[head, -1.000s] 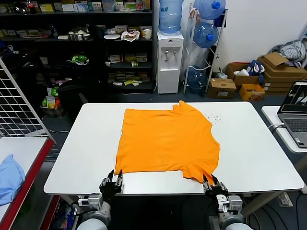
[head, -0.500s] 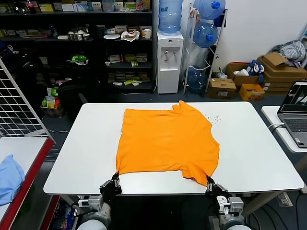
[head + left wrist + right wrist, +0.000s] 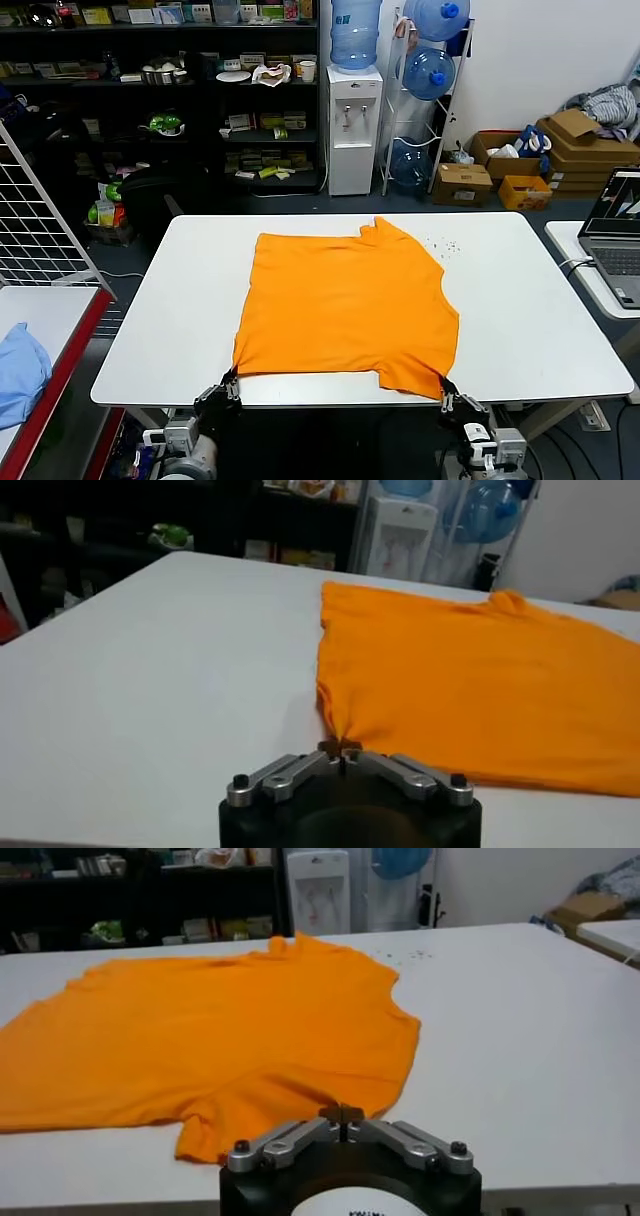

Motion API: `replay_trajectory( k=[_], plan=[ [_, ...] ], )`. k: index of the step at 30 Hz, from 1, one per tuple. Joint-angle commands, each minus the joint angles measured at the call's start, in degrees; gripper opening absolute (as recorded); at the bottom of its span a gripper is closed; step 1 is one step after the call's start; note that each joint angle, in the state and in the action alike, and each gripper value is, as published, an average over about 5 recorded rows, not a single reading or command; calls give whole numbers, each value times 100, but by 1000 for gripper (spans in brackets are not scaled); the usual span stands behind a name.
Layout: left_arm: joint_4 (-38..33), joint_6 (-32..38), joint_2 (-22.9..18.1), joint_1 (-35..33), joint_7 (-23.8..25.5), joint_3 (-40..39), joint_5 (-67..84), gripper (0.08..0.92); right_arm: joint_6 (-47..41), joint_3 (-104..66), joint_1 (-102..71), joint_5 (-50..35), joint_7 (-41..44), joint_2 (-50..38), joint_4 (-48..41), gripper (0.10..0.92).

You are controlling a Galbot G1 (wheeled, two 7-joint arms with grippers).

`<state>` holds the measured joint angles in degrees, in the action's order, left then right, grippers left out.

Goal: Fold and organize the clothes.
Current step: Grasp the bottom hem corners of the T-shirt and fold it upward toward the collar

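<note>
The orange T-shirt [image 3: 345,305] lies spread flat on the white table [image 3: 540,320], plain side up, with no lettering showing. Its near hem stops short of the table's front edge. My left gripper [image 3: 228,385] is shut on the shirt's near left corner close to the front edge; in the left wrist view the gripper [image 3: 340,748] pinches a pulled-up point of the shirt [image 3: 470,690]. My right gripper [image 3: 445,390] is shut on the near right corner; in the right wrist view the gripper [image 3: 341,1113] is closed on the edge of the shirt [image 3: 220,1038].
A light blue cloth [image 3: 20,370] lies on a side table at the left, in front of a wire rack [image 3: 40,220]. A laptop [image 3: 618,235] sits on another table at the right. Shelves, a water dispenser [image 3: 353,125] and boxes stand behind the table.
Both grippers have drawn back toward me, dragging the shirt's near hem closer to the table's front edge.
</note>
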<state>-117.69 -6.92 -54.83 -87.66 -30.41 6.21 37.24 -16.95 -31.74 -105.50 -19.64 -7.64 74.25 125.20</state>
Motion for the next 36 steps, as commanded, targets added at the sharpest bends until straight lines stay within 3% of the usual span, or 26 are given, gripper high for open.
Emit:
replay_trajectory(
  k=[1, 7, 17, 23, 36],
  plan=[
    [-1081, 5, 192, -1182, -28, 340, 71, 91, 195, -24, -749, -9, -35, -86, 648, 122],
    [-1012, 78, 239, -820, 179, 385, 78, 91, 234, 210, 147, 36, -203, -84, 495, 122],
    [353, 320, 275, 1249, 362, -73, 254, 91, -150, 677, 2212, -622, -875, -484, -647, 122],
    [988, 278, 183, 2121, 285, -492, 368, 91, -505, 902, 3137, -982, -1223, -594, -1225, 122],
    [1354, -130, 158, 2653, 32, -841, 411, 91, -1187, 1086, 4010, -1561, -1462, -736, -1756, 122]
  ],
)
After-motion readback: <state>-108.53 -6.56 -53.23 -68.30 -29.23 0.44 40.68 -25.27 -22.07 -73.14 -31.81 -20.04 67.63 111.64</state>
